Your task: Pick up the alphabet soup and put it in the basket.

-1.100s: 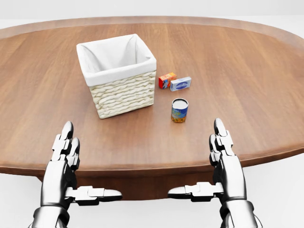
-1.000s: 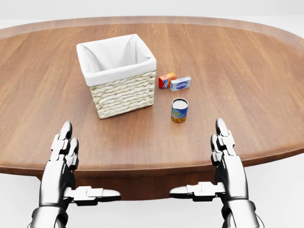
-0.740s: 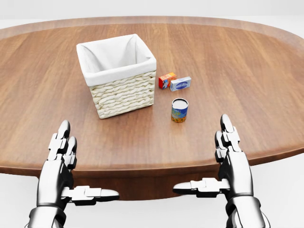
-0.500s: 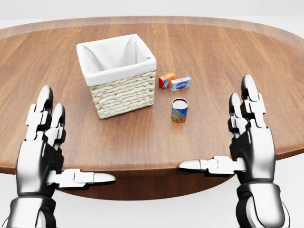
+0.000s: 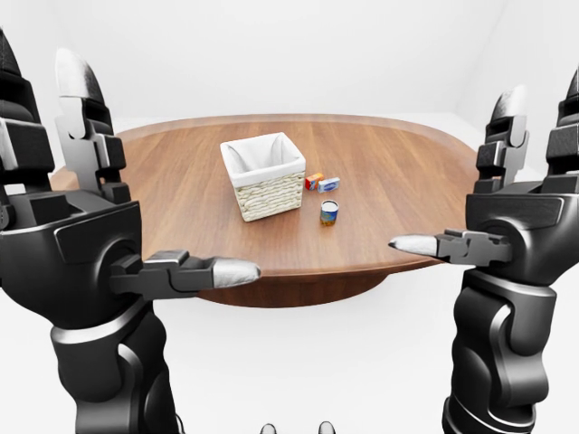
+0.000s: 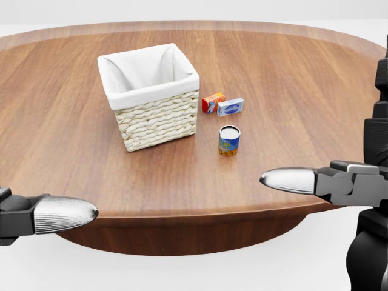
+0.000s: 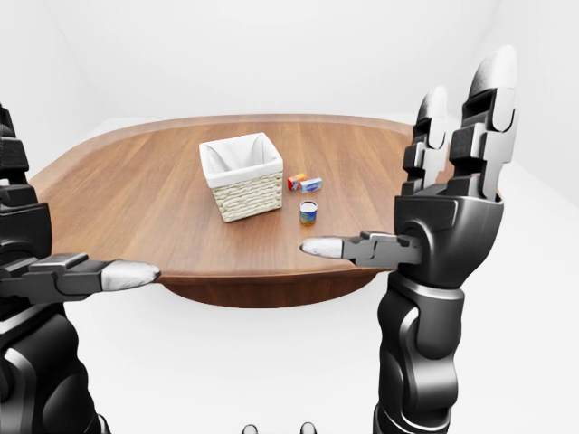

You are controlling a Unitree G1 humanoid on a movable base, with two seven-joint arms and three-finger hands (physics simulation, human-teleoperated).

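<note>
We see our left hand (image 5: pixel 77 240) raised at the left of the left-eye view, fingers spread and pointing up, the thumb stretched sideways toward the middle, holding nothing. Our right hand (image 7: pixel 452 217) stands the same way at the right of the right-eye view: fingers up and apart, thumb pointing left, nothing between them. In the head view only the two thumbs and part of the right palm and fingers show at the side edges.

Both hands are on the near side of the oval wooden table (image 6: pixel 303 91), well apart from everything on it.

The basket (image 6: pixel 151 97) is a square woven one with a white cloth liner folded over its rim. It stands upright, left of the table's middle. As far as we can look into it from the head view, we find only the liner inside; the very bottom is hidden by the near wall.

The alphabet soup (image 6: pixel 229 140) is a small can standing upright on the table, to the right of the basket and nearer to us, apart from it. Its lid faces up.

Farther off than the can lie an orange box (image 6: pixel 213 102) and a blue-and-white box (image 6: pixel 231 107), just beside each other, right of the basket.
</note>
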